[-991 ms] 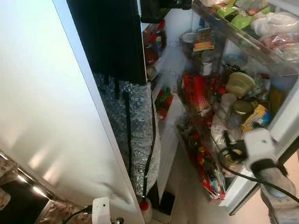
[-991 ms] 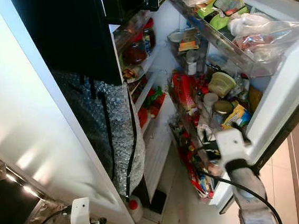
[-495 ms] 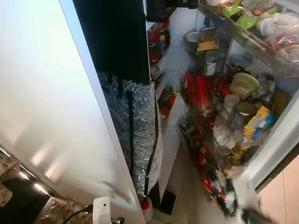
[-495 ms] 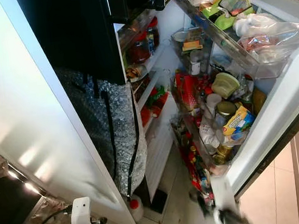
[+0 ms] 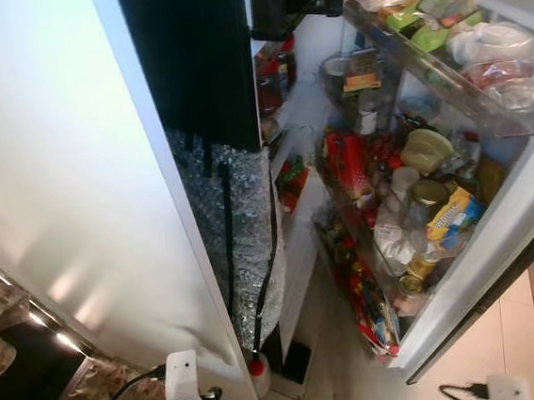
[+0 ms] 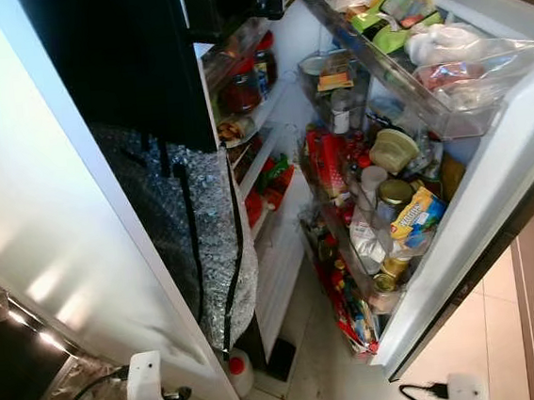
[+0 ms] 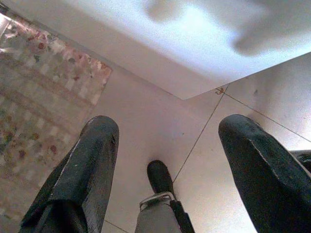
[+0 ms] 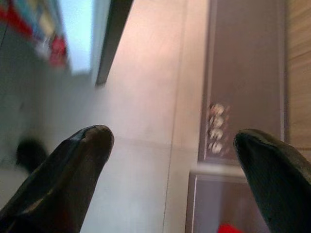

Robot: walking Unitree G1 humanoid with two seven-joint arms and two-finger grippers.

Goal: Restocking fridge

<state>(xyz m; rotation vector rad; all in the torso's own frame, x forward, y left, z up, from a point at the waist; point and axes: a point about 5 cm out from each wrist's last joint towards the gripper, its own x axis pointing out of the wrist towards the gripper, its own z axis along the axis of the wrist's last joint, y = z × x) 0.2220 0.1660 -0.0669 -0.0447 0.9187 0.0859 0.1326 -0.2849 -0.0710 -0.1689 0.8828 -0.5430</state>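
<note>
Left eye view is showing the white fridge door [image 5: 497, 234] standing open, its shelves packed with jars and packets, a yellow snack packet [image 5: 450, 215] sitting on the middle door shelf beside a gold-lidded glass jar [image 5: 427, 194]. Left gripper [image 7: 165, 160] is hanging low over the beige tiled floor [image 7: 146, 121], fingers spread, gripping nothing. Right gripper [image 8: 170, 165] is also hanging over floor, fingers wide apart, empty.
</note>
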